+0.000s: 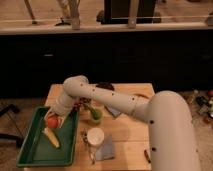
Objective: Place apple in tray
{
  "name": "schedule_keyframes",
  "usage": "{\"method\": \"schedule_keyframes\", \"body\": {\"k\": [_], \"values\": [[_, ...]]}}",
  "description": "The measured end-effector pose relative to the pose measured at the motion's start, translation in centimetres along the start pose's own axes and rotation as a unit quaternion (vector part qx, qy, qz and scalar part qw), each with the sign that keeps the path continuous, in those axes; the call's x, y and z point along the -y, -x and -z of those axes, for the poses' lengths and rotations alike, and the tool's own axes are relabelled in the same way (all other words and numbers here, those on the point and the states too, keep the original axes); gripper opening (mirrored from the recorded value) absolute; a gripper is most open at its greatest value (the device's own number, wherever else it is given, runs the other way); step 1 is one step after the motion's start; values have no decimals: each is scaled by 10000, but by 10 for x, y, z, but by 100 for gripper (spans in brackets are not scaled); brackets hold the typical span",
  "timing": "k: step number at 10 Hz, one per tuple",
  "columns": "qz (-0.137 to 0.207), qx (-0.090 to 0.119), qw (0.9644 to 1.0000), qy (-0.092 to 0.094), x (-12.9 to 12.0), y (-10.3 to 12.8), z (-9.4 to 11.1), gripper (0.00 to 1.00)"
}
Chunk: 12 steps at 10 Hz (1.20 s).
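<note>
The apple (52, 121) is a small red-orange fruit at the upper part of the green tray (34, 150), which lies at the table's left. My gripper (55, 119) hangs at the end of the white arm (100, 95), right at the apple and over the tray. A yellow banana-like fruit (50, 137) lies in the tray just below the apple. I cannot tell whether the apple rests on the tray floor or hangs slightly above it.
A small green cup (95, 117) stands right of the tray. A white cup (94, 135) and a grey cloth or bag (105, 148) sit near the front. A dark bowl (105, 86) stands at the table's back. The wooden table (131, 135) ends near a dark counter behind.
</note>
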Motion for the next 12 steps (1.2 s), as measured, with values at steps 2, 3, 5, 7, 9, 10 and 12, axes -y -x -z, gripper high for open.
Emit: {"method": "schedule_keyframes", "body": {"k": [2, 3, 5, 7, 9, 10, 12], "values": [[-138, 169, 9997, -56, -2, -6, -1, 1], [-208, 266, 9994, -101, -1, -7, -2, 1], [-286, 345, 9988, -190, 0, -7, -1, 1], [-411, 384, 9980, -304, -3, -10, 4, 1], [-504, 430, 9970, -390, -4, -11, 6, 1], [-569, 470, 9963, -435, -7, -14, 7, 1], [-646, 511, 9954, -484, -10, -17, 7, 1]]}}
